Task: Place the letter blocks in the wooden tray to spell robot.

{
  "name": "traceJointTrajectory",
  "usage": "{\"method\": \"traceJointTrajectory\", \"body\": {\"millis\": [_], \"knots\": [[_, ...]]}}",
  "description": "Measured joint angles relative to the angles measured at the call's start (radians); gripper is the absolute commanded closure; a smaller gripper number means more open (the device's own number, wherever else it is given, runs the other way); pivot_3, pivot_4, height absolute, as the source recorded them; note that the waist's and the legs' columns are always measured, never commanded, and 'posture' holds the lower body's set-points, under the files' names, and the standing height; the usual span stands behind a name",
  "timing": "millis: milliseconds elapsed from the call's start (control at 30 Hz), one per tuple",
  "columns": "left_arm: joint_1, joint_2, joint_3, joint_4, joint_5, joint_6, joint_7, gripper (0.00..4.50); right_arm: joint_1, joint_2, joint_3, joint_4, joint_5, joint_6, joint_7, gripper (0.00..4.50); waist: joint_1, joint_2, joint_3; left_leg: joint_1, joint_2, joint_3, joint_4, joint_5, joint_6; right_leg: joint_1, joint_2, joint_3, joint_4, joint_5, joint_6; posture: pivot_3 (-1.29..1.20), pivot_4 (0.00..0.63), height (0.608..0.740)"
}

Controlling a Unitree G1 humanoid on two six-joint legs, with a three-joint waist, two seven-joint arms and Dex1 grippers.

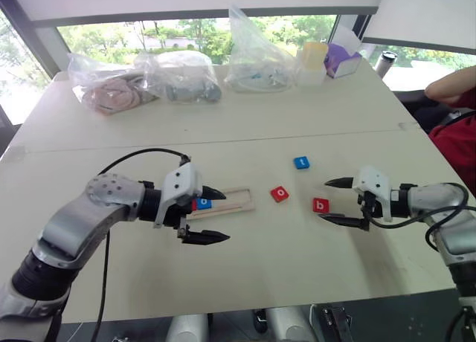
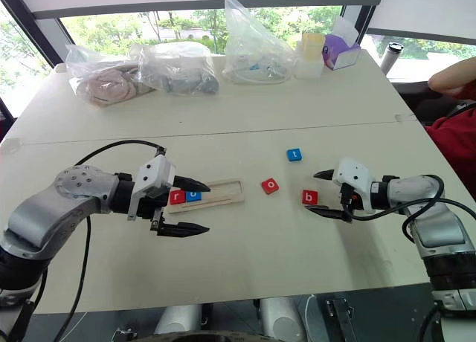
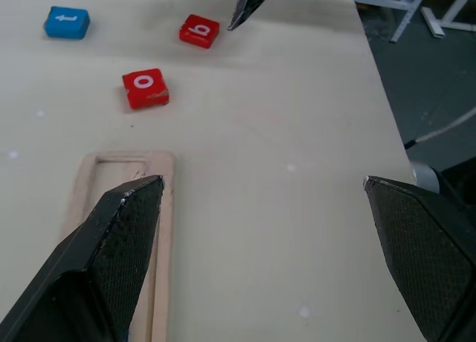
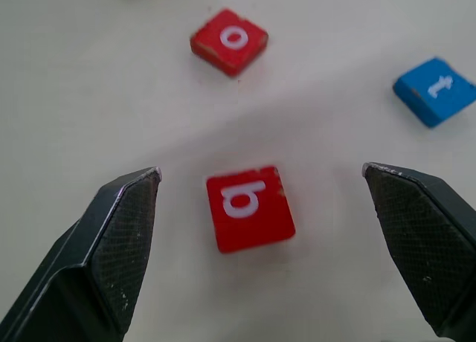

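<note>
Light-wood tray lies flat on the pale table, long side running left to right, with a red r block and a blue o block side by side in its left end; the rest of the frame shows bare table inside. The left gripper hangs over that left end with its two black fingers spread wide, one above the far rail and one on the near side of the tray, holding nothing. To the right of the tray, apart from it, a red o block sits loose on the table. Farther right lies a red b block, and behind the two of them, farther from the robot, a blue t block. The right gripper points toward the b block from the right, fingers wide apart with the block lying between and just ahead of the tips, untouched. Clear plastic bags and a purple box stand along the far edge of the table. A person's arm and red sleeve show at the right edge.
</note>
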Motion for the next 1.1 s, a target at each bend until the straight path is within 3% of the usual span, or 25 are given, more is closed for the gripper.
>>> {"method": "traceJointTrajectory", "body": {"millis": [133,167,267,400,667,867,1100], "knots": [[0.000,0.013,0.020,0.006,-0.001,0.001,0.009,0.00,-0.052,0.029,0.034,0.095,-0.016,-0.045,0.031,0.02,-0.001,0.000,0.000,0.001,0.000,0.000,0.000,0.000,0.000,0.000,0.000,0.001,0.001,0.000,-0.001,0.00,0.150,0.740],[-0.001,0.016,0.022,0.008,0.000,0.001,0.011,0.00,-0.061,0.038,0.044,0.112,-0.027,-0.061,0.035,0.25,-0.001,0.000,0.000,0.001,0.000,0.000,0.000,0.000,0.000,0.000,0.000,0.001,0.001,0.000,-0.001,0.00,0.150,0.740],[0.000,0.031,0.026,0.026,0.003,-0.002,0.013,0.00,-0.078,0.071,0.059,0.147,-0.034,-0.090,0.038,1.28,-0.001,0.001,0.000,0.001,0.000,0.000,0.000,0.000,0.000,0.000,0.000,0.001,0.001,0.000,0.000,0.00,0.150,0.740],[0.011,0.069,0.057,0.067,0.010,-0.007,0.012,0.00,-0.081,0.076,0.067,0.149,-0.035,-0.093,0.039,3.31,0.000,0.001,0.000,0.001,0.000,0.000,0.000,0.000,0.000,0.000,0.000,0.001,0.001,0.001,0.000,0.00,0.150,0.740],[0.022,0.128,0.113,0.140,0.030,-0.038,-0.009,0.00,-0.115,0.094,0.079,0.038,-0.029,0.049,0.008,3.29,-0.007,0.001,0.000,0.001,0.000,0.001,0.000,0.000,0.000,-0.001,0.000,0.001,0.002,0.001,0.000,0.00,0.150,0.740],[0.109,0.215,0.191,0.148,0.028,-0.034,-0.042,0.00,-0.345,0.278,0.177,-0.152,0.012,0.251,-0.061,3.29,-0.024,0.001,0.001,0.001,0.002,-0.001,-0.001,0.000,0.000,-0.003,0.002,0.001,0.004,0.002,-0.001,0.00,0.150,0.740],[0.240,0.250,0.300,0.101,0.014,-0.011,-0.036,0.00,-0.468,0.435,0.402,-0.026,-0.076,0.219,-0.024,3.29,0.000,0.001,0.001,-0.002,0.001,0.000,-0.001,0.000,0.000,-0.004,-0.001,-0.001,0.001,0.001,-0.001,0.00,0.150,0.740]]}}
